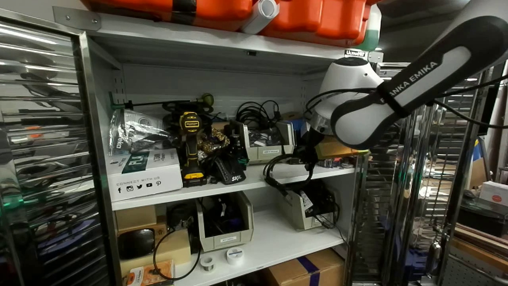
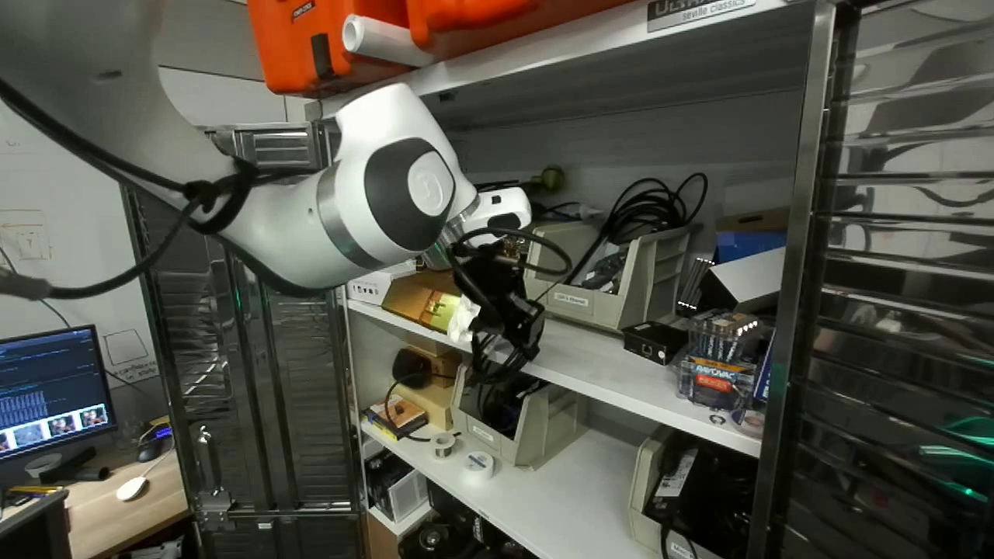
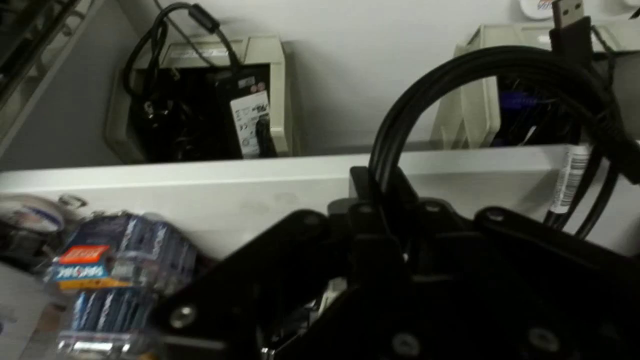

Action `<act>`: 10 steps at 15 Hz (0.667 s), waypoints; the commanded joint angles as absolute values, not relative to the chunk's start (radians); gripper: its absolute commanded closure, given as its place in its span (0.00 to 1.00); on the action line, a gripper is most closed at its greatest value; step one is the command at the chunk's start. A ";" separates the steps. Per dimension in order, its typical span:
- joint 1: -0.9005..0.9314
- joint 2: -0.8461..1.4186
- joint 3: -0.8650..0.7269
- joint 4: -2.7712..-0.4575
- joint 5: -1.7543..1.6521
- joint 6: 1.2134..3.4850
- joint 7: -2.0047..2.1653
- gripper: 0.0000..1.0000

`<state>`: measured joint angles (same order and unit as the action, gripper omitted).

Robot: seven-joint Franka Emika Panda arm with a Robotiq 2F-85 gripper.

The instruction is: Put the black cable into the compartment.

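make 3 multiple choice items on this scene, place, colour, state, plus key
1. Where is the drill relative to the white PLA box?
A) inside
B) beside
C) on top

2. What colour are the cases atop the cabinet?
A) orange
B) blue
C) yellow

3. How is the gripper?
A) open, empty
B) out of view
C) shut on the black cable

1 B: side by side in an exterior view.
2 A: orange in both exterior views.
3 C: in the wrist view it clamps the cable's loop.
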<state>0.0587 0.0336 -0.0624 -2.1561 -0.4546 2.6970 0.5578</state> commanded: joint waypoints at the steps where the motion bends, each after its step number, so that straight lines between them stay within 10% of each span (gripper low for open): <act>1: 0.051 -0.033 -0.086 -2.130 -0.701 2.715 0.798 0.90; 10: 0.027 0.125 -0.102 -1.770 -1.078 2.689 1.224 0.91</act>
